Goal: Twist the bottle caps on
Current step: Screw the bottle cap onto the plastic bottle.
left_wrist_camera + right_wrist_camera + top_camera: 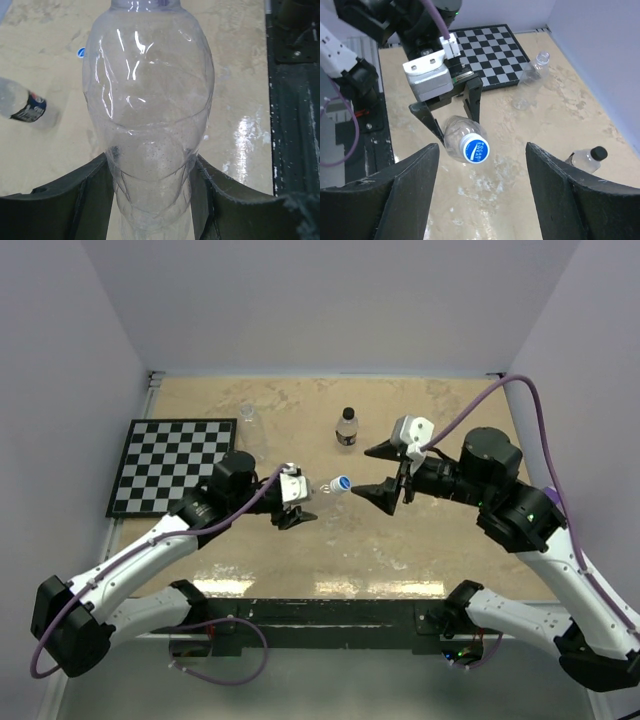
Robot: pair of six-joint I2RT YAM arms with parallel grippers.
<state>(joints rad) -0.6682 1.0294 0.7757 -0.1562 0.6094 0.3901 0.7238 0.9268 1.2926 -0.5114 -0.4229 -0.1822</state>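
**Bottle held at mid-table, cap on; right jaws spread**

Surface: a beige mottled table, glossy toward the near edge, closed in by plain pale walls on three sides. A checkered mat lies at the far left.

Bottles, three counted: the held bottle lies level above mid-table. The far bottle stands at the far middle. The open bottle stands uncapped just beside the mat's far corner.

Caps, two certain: a blue cap on the held bottle's neck and a black cap on the far bottle. A blue scrap on the table shows behind the held bottle – too hidden to identify.

The left gripper pinches the held bottle's base end. The right gripper stands spread, fingers just short of the blue cap
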